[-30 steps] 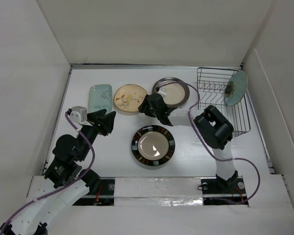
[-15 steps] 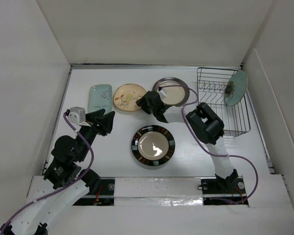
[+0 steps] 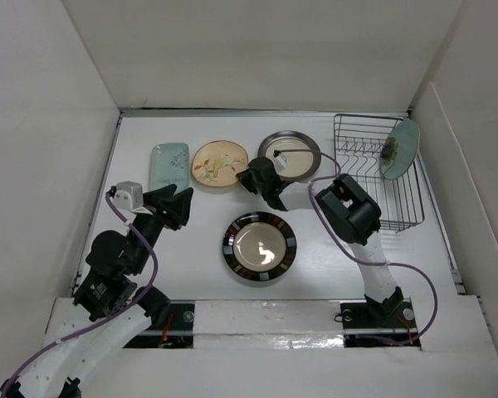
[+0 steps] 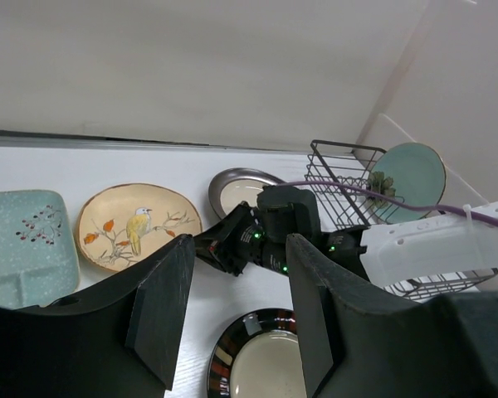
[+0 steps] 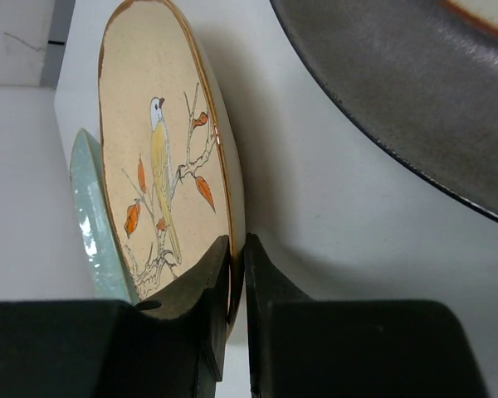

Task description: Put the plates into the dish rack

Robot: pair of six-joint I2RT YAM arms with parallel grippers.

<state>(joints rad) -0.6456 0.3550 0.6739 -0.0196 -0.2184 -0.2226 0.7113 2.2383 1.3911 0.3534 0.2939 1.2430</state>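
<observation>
jaws of the right gripper (image 5: 236, 249) narrow, clamped on the rim of the cream-yellow floral plate (image 5: 162, 166): one finger on the painted face, the other on the underside. cannot tell whether that plate is off the white table (image 3: 191, 249) or resting on it.

in the top view this gripper sits at the floral plate's right edge, upper middle of the frame. its arm runs right, then down to the base at lower right, with a purple cable (image 3: 415, 278) looping beside it.

dark-brown-rimmed plate (image 3: 292, 154) lies flat just right of the gripper; its dark rim fills the upper right of the right wrist view. pale-green rectangular plate (image 3: 169, 164) lies just left of the floral plate, and its edge shows behind the floral plate in the wrist view. striped-rim plate (image 3: 260, 246) is flat at frame centre, below the gripper and apart from it.

dish rack (image 3: 398, 207) is at upper right. pale-green round plate (image 3: 401, 148) stands tilted inside it, at the rack's far right corner.

left gripper (image 3: 178, 199) is about half open, holding nothing. it is at left of centre in the top view, just below the rectangular plate and not touching it, with its fingers (image 4: 162, 307) aimed toward the plate row.
</observation>
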